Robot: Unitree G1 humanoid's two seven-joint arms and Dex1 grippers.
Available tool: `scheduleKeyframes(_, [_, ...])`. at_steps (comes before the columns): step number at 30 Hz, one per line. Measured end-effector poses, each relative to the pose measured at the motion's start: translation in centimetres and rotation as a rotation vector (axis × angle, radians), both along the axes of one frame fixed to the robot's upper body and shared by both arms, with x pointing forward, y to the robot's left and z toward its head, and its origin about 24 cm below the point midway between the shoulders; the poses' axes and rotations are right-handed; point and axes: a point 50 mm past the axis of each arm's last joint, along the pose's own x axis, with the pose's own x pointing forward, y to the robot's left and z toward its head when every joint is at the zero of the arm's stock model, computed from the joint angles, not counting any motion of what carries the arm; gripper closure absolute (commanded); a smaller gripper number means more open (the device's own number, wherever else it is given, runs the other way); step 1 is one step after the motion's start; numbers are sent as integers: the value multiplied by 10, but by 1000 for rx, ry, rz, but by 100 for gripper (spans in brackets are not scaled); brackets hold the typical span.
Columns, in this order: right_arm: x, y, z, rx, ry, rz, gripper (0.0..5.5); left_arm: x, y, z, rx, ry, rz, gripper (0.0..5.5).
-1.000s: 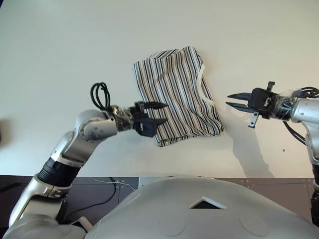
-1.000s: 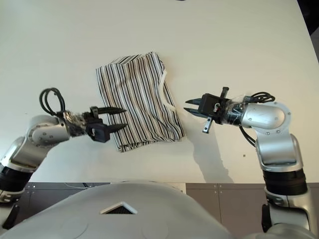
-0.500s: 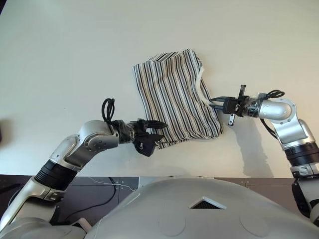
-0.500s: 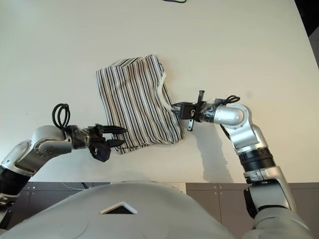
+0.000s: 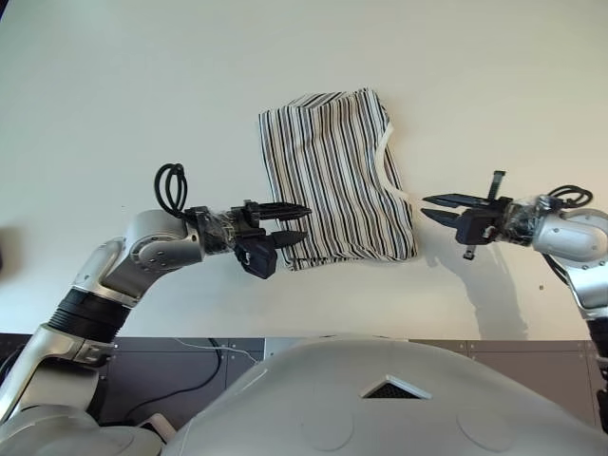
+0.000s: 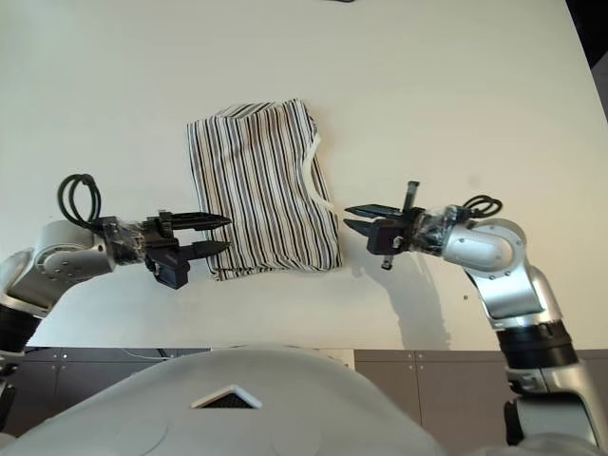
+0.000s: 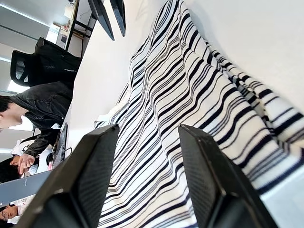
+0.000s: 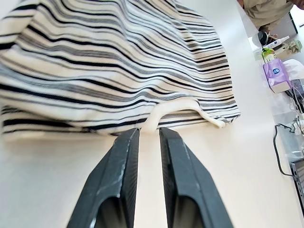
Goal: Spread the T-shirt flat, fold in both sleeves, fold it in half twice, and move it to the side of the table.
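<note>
The striped T-shirt (image 5: 337, 176) lies folded into a rough rectangle in the middle of the white desk (image 5: 142, 95), with its white neckband (image 5: 385, 157) along the right edge. The left pincer (image 5: 304, 221) is at the shirt's near left corner. Its fingers are spread apart, with the tips over the edge of the cloth. The right pincer (image 5: 425, 206) hangs just beside the shirt's right edge, apart from it, with a narrow gap between its fingers and nothing in them. A loop of black cable (image 5: 171, 185) stands up from the left forearm. Beyond the desk, the left wrist view shows a black chair (image 7: 47, 57). The right wrist view shows a small purple box (image 8: 275, 76) and a dark cable (image 8: 285, 137) on a surface past the shirt.

Half a second ago the right pincer was touching the shirt's right edge just below the neckband. It has since drawn back to the right. The left pincer was lower, at the near left corner, and now sits a little farther up that side. The shirt's near edge lies more level than it did.

In the left wrist view the two dark fingers (image 7: 95, 180) cover part of the stripes. I cannot tell whether their tips touch the cloth or only hover over it. The sleeves cannot be made out, nor can the number of layers in the fold.
</note>
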Motion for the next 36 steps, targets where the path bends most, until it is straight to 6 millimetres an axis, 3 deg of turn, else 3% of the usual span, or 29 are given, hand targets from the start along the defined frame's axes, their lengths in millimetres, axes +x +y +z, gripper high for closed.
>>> scheduleKeyframes(4, [-14,-6,3,7,-28,-26,474,-22,32,-10,116,89,28,319])
scheduleKeyframes(7, [-21,-12,0,-10,-20,-54,474,-32,39,-16,170,98,14,319])
scheduleKeyframes(16, [-18,-7,-1,-3,-54,-61,474,-38,10,-29,86,10,13,319])
scheduleKeyframes(19, [-19,-5,-3,-3,-51,-56,474,-38,8,-31,81,7,15,319])
scheduleKeyframes(32, [-20,-2,-6,-20,-87,4,474,-39,1,-38,79,136,34,521])
scheduleKeyframes(36, [-29,-4,-7,-80,-125,99,441,-40,6,-37,81,169,47,536])
